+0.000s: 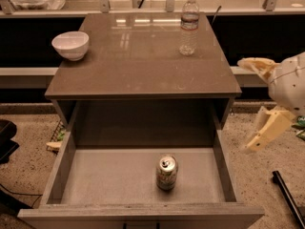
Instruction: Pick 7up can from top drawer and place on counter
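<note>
The 7up can [167, 172] stands upright on the floor of the open top drawer [109, 180], near its front and a little right of centre. The counter [143, 56] is the glossy grey-brown top of the cabinet above the drawer. My gripper [246, 105] is at the right edge of the view, beside the cabinet's right side and outside the drawer. Its two cream fingers [268, 128] are spread wide apart and hold nothing. The can is well to the left of and below the gripper.
A white bowl [70, 45] sits on the counter's left edge. A clear plastic water bottle [189, 26] stands at the counter's back right. A dark rod [288, 197] lies on the speckled floor at the right. Dark objects sit on the floor at the left.
</note>
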